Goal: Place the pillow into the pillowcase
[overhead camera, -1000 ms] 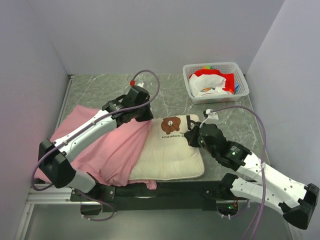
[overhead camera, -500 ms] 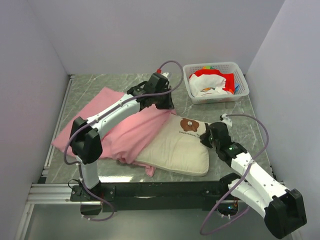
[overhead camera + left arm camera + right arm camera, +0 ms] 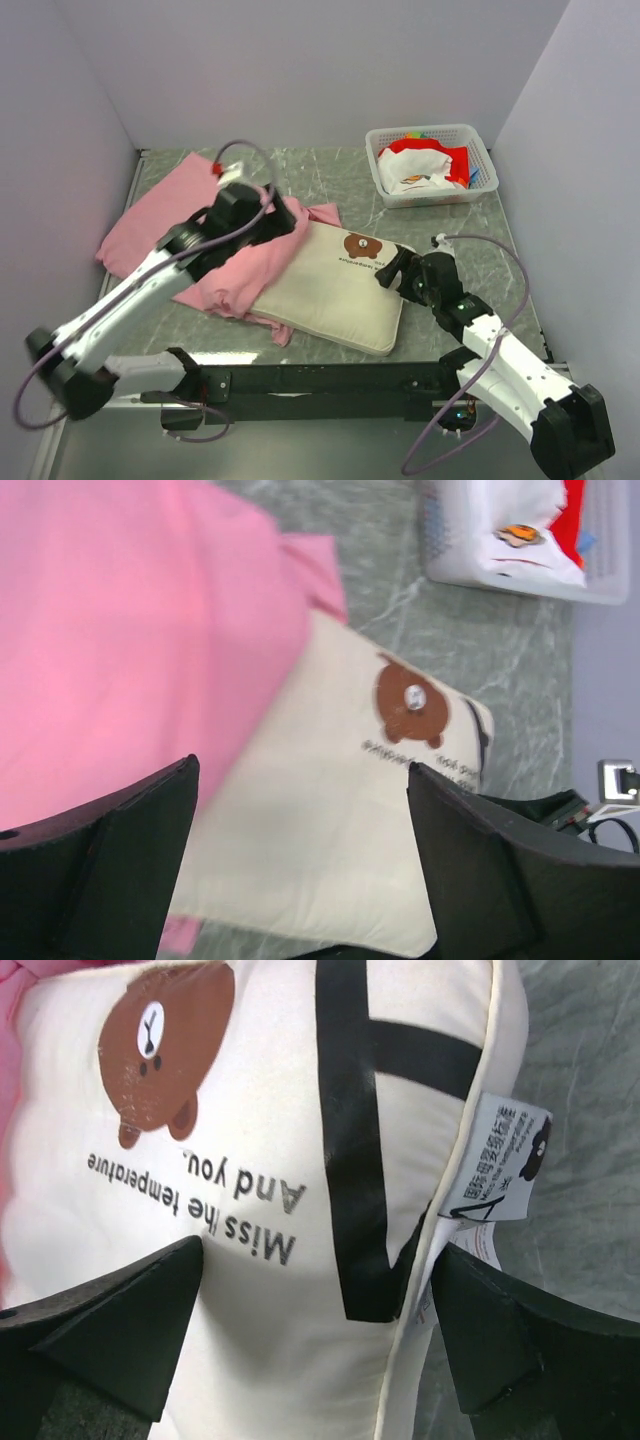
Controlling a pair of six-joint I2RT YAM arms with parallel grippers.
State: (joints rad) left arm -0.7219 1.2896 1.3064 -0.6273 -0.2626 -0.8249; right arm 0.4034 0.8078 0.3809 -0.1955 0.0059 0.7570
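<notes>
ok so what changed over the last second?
Both pincers let go. The left pincer released the pillowcase and drew back, and the right pincer opened off the pillow. The pillow got swung askew, with its bear end toward the back right. The pillowcase was dragged farther back. The basket stayed put.

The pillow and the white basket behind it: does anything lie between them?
No. In the top view, only bare green marbled table separates the pillow from the basket; the left wrist view shows the same.

Grey marble table (image 3: pixel 340 180), pink pillowcase (image 3: pixel 150 205), cream pillow (image 3: pixel 330 290), white basket (image 3: pixel 440 198)
</notes>
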